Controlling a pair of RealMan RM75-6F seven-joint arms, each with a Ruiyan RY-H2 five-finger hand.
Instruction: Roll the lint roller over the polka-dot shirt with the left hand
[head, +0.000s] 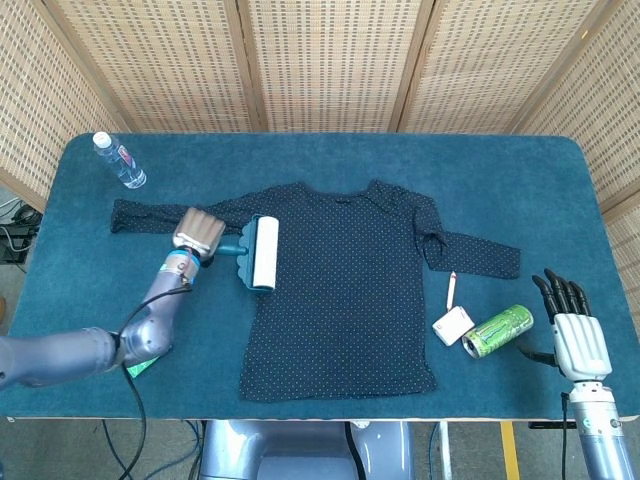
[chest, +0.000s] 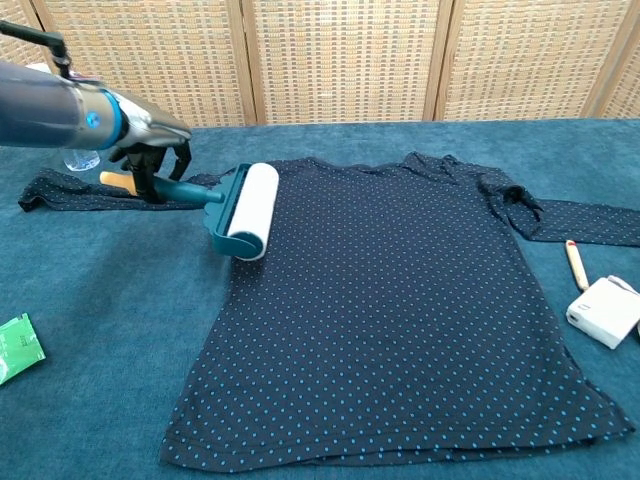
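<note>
lint roller (chest: 246, 211) on shirt (chest: 400, 310) edge, seemingly touching

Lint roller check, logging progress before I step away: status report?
Left hand grips lint roller; right hand open, idle. Roller on shirt at its left edge. Nothing blocking shirt.

Grey-blue arms, black cable; metallic-backed left robot hand (head: 198, 232), white-backed, black-fingered right robot hand (head: 572, 325).

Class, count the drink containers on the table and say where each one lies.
2. A water bottle lies at the far left corner; a green can lies on its side near the front right, beside the white box.
</note>
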